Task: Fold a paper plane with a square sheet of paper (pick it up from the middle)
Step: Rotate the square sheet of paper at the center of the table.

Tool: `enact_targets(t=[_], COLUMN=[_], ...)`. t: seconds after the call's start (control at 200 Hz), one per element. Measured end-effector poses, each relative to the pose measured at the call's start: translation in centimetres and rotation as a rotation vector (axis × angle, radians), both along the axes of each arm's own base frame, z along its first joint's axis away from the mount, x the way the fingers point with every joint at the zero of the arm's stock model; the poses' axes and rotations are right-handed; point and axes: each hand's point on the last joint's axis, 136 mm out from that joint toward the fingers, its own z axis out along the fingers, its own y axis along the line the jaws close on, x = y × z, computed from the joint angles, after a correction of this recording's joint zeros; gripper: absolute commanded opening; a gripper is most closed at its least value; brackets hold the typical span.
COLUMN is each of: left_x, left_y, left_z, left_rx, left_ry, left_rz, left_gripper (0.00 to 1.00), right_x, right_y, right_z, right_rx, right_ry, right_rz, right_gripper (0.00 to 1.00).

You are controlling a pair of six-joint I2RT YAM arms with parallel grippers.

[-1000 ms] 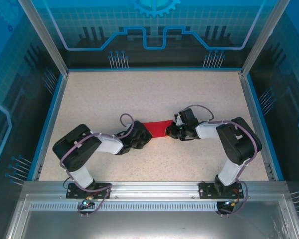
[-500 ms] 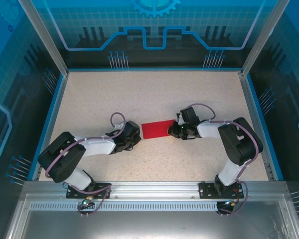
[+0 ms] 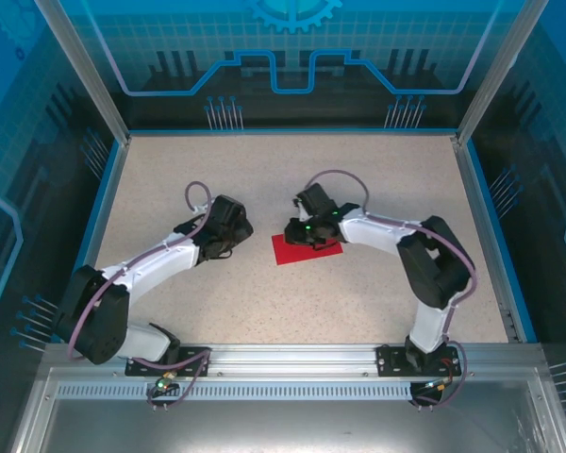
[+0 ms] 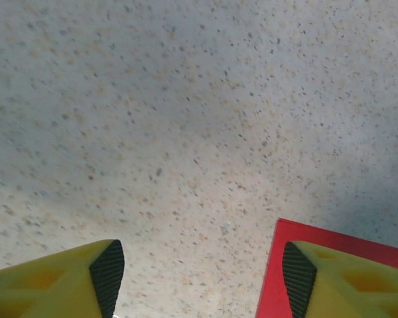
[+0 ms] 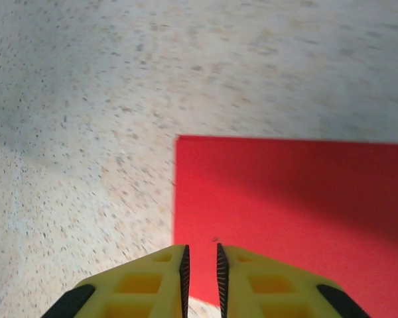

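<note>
Your thin bright red sheet of paper (image 3: 300, 253) lies flat on the speckled beige tabletop (image 3: 264, 170), near the middle and a little to the right. From above it reads as a plain, unmarked rectangle, partly covered by the right arm's head.

Your right gripper (image 3: 300, 232) sits over the sheet's far-left part, with a small green light glowing on its body. In the right wrist view, that gripper (image 5: 202, 268) has its yellow fingers (image 5: 146, 281) drawn almost together, with a thin slit between the black pads and nothing in it. The tips hang over the paper's (image 5: 292, 199) near edge, close to its left corner, and the sheet looks smooth, with bare tabletop (image 5: 86, 99) to the left.

Your left gripper (image 3: 243, 229) is just left of the sheet. In the left wrist view, this gripper (image 4: 202, 275) has its jaws set wide apart and empty. One finger is over the tabletop (image 4: 186, 132) and the other over a corner of the red paper (image 4: 273, 278).

The blue back panel (image 3: 170, 47) carries a printed gear outline (image 3: 292, 11) and circuit-style lines.
</note>
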Motion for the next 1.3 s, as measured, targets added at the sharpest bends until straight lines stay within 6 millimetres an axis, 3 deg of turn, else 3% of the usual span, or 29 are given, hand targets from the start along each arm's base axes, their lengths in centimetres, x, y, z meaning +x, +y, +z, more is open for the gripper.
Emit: enact_targets(t=[0.155, 0.285, 0.5, 0.685, 0.785, 0.88, 0.95, 1.115, 1.19, 1.295], left_x=[-0.2, -0.6, -1.0, -1.1, -1.0, -0.6, -0.4, -0.2, -0.4, -0.7], left_y=[1.8, 2.7, 3.0, 2.6, 1.8, 0.5, -0.4, -2.8, -4.0, -5.6], left_z=[0.0, -0.3, -0.6, -0.8, -1.3, -1.5, -1.6, -1.5, -1.6, -1.8], left_rx=[0.037, 0.049, 0.069, 0.066, 0.046, 0.002, -0.033, -0.128, -0.164, -0.205], left_ry=[0.041, 0.07, 0.09, 0.101, 0.118, 0.121, 0.121, 0.118, 0.125, 0.136], left_rz=[0.023, 0.042, 0.026, -0.011, -0.05, -0.097, -0.127, -0.196, -0.233, -0.281], left_gripper=[0.93, 0.99, 0.99, 0.99, 0.99, 0.99, 0.99, 0.99, 0.99, 0.98], right_x=[0.6, 0.5, -0.5, -5.3, -8.3, -9.7, -8.6, -3.2, -1.9, -1.4], right_y=[2.8, 2.9, 2.9, 1.4, -0.9, -3.4, -5.2, -9.6, -11.3, -12.5], right_z=[-2.4, -4.1, -4.3, -4.5, -4.3, -3.6, -2.2, 1.9, 1.5, -0.8], right_rx=[-0.055, -0.106, -0.12, -0.126, -0.14, -0.148, -0.127, -0.067, -0.077, -0.115], right_ry=[0.033, 0.065, 0.068, 0.077, 0.105, 0.14, 0.13, 0.018, 0.024, 0.087], right_rz=[0.035, 0.037, 0.103, 0.272, 0.331, 0.314, 0.238, -0.02, -0.098, -0.151], right_gripper=[0.23, 0.23, 0.22, 0.25, 0.32, 0.42, 0.48, 0.5, 0.49, 0.46])
